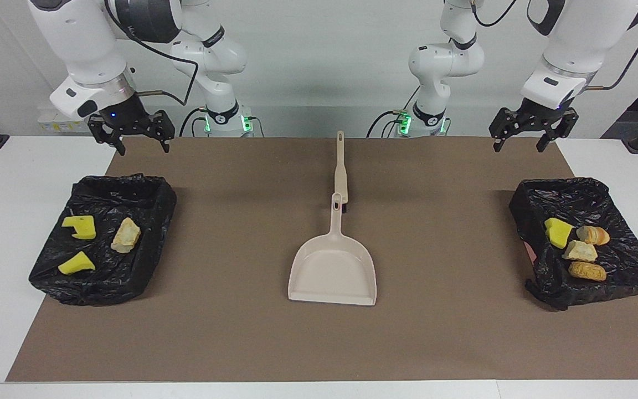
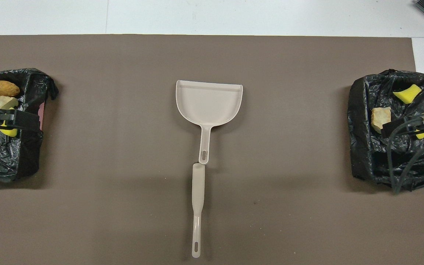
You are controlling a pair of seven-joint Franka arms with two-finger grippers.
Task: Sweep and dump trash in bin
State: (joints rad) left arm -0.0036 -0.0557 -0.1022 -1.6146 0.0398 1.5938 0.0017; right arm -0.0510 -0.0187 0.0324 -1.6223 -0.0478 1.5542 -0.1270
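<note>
The trash lies in two black-bagged bins. The bin [image 1: 150,260] at the right arm's end holds two yellow sponge chunks [image 1: 79,226] and a beige lump [image 1: 125,235]. In the bin [image 1: 629,269] at the left arm's end lie a yellow sponge [image 1: 557,231], two pastries [image 1: 587,271] and a pale lump [image 1: 579,251]. My right gripper [image 1: 143,145] hangs open and empty above the mat beside its bin. My left gripper [image 1: 519,144] hangs open and empty, raised over the mat by its bin. In the overhead view each gripper shows only partly, left [image 2: 9,120], right [image 2: 410,127].
A beige dustpan [image 1: 333,271] lies mid-mat, its handle pointing toward the robots. The beige brush [image 1: 340,166] lies in line with it, nearer the robots, their ends touching. A brown mat [image 1: 230,332] covers the table. The overhead view shows the dustpan [image 2: 208,101] and the brush [image 2: 198,206].
</note>
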